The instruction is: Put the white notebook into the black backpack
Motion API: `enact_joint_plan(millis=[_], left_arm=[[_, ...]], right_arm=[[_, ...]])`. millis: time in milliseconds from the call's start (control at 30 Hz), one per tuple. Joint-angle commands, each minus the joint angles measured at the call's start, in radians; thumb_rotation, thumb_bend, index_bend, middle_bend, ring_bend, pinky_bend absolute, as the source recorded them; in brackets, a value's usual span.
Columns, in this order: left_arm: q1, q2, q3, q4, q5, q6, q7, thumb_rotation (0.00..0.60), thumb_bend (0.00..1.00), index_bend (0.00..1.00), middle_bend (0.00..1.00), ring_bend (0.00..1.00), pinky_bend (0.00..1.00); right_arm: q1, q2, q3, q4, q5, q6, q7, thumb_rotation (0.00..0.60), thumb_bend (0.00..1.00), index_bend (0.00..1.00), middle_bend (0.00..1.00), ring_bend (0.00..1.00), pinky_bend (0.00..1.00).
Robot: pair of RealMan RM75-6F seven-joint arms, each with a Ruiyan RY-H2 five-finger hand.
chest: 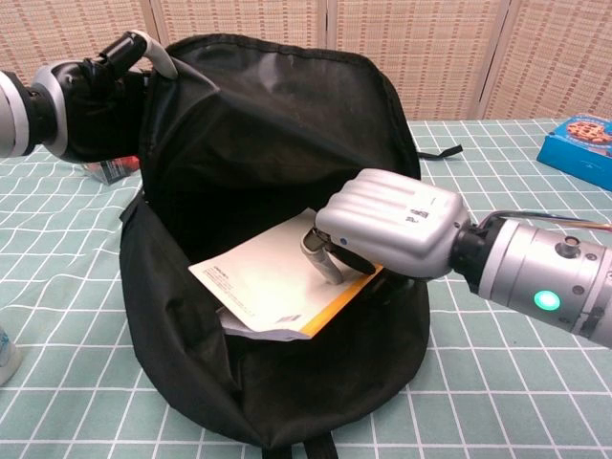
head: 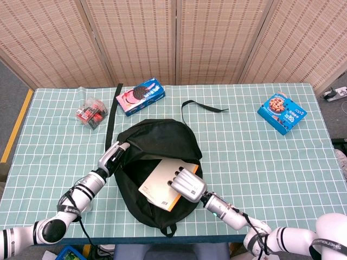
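The black backpack (head: 162, 142) lies in the middle of the table with its mouth facing me, and the chest view shows it (chest: 258, 163) wide open. My left hand (head: 116, 154) grips the left rim of the opening and holds it up; the same left hand (chest: 103, 78) appears at the upper left of the chest view. The white notebook (head: 158, 183) with an orange edge lies tilted inside the mouth (chest: 260, 279), partly within the bag. My right hand (head: 187, 183) holds its right edge, fingers curled over the cover (chest: 394, 232).
A pink-and-blue cookie box (head: 141, 96) and a red snack packet (head: 91, 112) lie behind the bag to the left. A blue cookie box (head: 282, 112) sits at the far right. Loose black straps (head: 203, 105) trail off the bag's top. Woven screens close the back.
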Motion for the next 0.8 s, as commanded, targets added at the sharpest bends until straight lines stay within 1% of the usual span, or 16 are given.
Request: enact_joint_plan(millis=[33,300,367,533,667,800], left_arm=[[0.010,0.006,-0.001,-0.007,0.002,0.013,-0.007,0.083,0.76,0.61,0.21,0.02,0.14],[0.024,0.026,-0.007,-0.033,0.003,0.016,-0.026,0.083,0.76,0.61,0.21,0.02,0.14],[0.025,0.032,-0.004,-0.039,0.005,0.013,-0.026,0.080,0.76,0.61,0.21,0.02,0.14],[0.030,0.043,-0.002,-0.050,0.014,0.000,-0.036,0.064,0.76,0.61,0.21,0.02,0.14],[0.035,0.053,-0.002,-0.050,0.025,-0.011,-0.047,0.045,0.76,0.61,0.21,0.02,0.14],[0.038,0.059,-0.005,-0.049,0.031,-0.021,-0.062,0.030,0.76,0.61,0.21,0.02,0.13]], right_arm=[[-0.025,0.004,0.001,0.007,0.039,0.022,-0.056,0.600,0.30,1.00,0.75,0.60,0.58],[-0.036,-0.027,0.039,0.030,0.128,0.048,-0.165,0.600,0.30,1.00,0.75,0.61,0.59],[-0.040,-0.041,0.042,0.030,0.149,0.055,-0.175,0.600,0.30,1.00,0.76,0.62,0.61],[-0.037,-0.093,0.046,0.077,0.151,0.092,-0.195,0.600,0.30,1.00,0.77,0.64,0.62],[-0.035,-0.144,0.055,0.132,0.134,0.143,-0.179,0.600,0.34,1.00,0.78,0.66,0.66],[-0.024,-0.184,0.054,0.182,0.125,0.157,-0.187,0.600,0.35,1.00,0.79,0.67,0.67]])
